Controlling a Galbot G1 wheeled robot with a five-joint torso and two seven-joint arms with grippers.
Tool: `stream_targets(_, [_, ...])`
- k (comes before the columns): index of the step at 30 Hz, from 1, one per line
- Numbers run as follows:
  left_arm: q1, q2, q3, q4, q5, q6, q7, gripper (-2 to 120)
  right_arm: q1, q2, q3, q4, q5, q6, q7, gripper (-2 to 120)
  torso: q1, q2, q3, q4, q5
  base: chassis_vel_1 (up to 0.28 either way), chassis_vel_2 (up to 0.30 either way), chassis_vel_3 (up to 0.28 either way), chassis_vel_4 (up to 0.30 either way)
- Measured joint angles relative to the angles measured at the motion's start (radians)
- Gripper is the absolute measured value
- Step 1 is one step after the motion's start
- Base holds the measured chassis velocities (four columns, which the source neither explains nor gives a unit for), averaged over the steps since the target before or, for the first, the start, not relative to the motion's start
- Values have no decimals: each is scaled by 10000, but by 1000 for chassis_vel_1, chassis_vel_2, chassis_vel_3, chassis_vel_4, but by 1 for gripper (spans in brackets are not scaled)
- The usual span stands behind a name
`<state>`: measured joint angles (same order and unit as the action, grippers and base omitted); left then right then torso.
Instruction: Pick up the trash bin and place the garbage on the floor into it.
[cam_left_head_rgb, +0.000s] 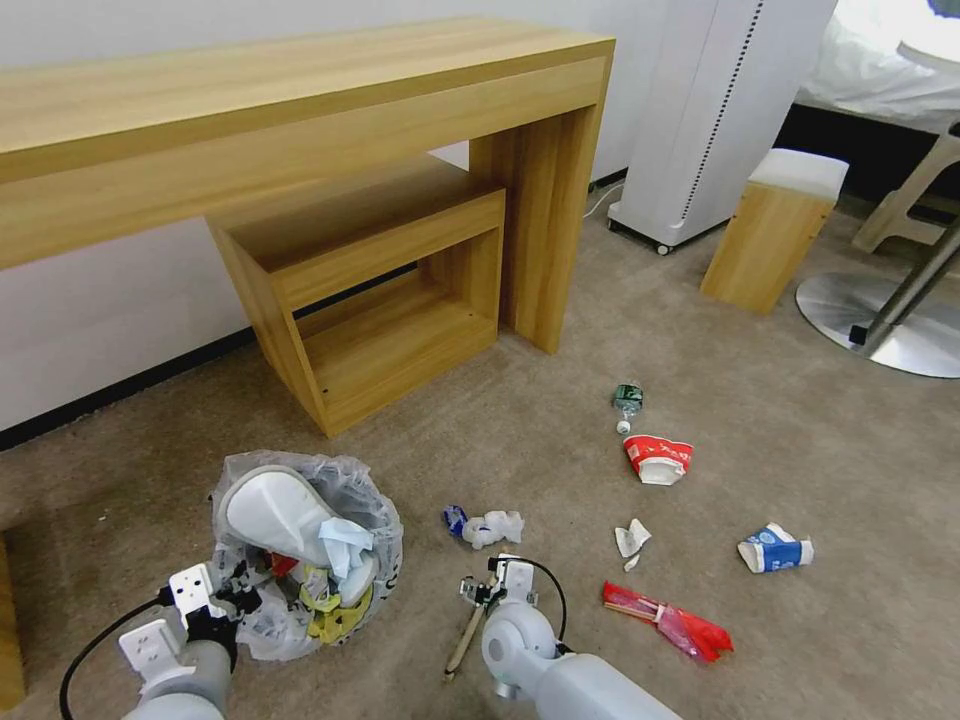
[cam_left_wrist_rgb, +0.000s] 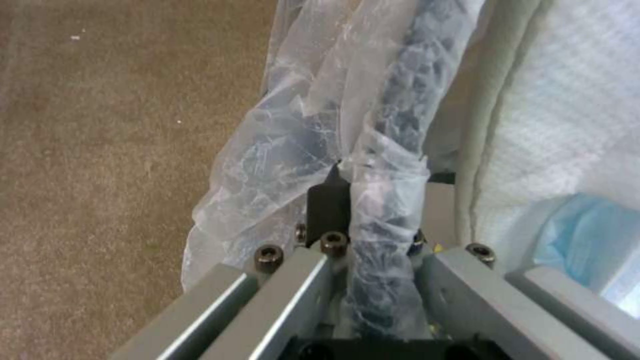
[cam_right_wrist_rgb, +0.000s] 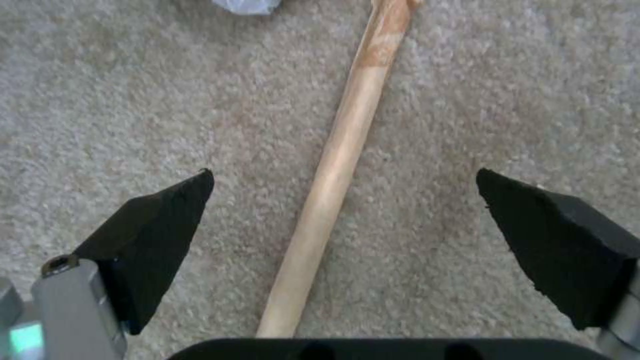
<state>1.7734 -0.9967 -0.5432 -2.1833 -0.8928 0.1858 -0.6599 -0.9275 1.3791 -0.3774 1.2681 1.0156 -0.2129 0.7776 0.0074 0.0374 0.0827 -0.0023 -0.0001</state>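
The trash bin (cam_left_head_rgb: 372, 512), with a crinkly white bag, stands on the floor (cam_left_head_rgb: 560, 440) at lower left. It holds a white slipper (cam_left_head_rgb: 275, 512), blue material and a yellow wrapper. My left gripper (cam_left_head_rgb: 236, 592) is shut on the bin's near rim; the left wrist view shows the bag-wrapped rim (cam_left_wrist_rgb: 393, 150) pinched between the fingers (cam_left_wrist_rgb: 328, 202). My right gripper (cam_left_head_rgb: 487, 588) hangs open just over a wooden stick (cam_left_head_rgb: 462, 640). In the right wrist view its fingers (cam_right_wrist_rgb: 160, 225) straddle the stick (cam_right_wrist_rgb: 333, 175) without touching it.
Scattered garbage lies to the right: a green-label bottle (cam_left_head_rgb: 627, 400), red-white bowl (cam_left_head_rgb: 658, 458), blue-white carton (cam_left_head_rgb: 775, 550), red wrapper (cam_left_head_rgb: 670, 620), crumpled paper (cam_left_head_rgb: 630, 540) and a white wad (cam_left_head_rgb: 490, 527). A wooden desk (cam_left_head_rgb: 300, 110) with an open shelf under it stands behind.
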Motion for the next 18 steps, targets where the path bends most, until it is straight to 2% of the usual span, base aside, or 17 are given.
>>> stream_targets(15, [39, -70, 12, 59, 50, -35, 58, 0, 47, 131, -42, -296, -142, 139, -183, 100, 0, 0, 0, 0, 0, 0, 0, 0, 0])
stream_targets(18, [73, -69, 11, 0, 59, -36, 62, 0, 23, 180, -36, -349, -199, 205, -242, 97, 0, 0, -1, 0, 1, 0, 0, 0, 0])
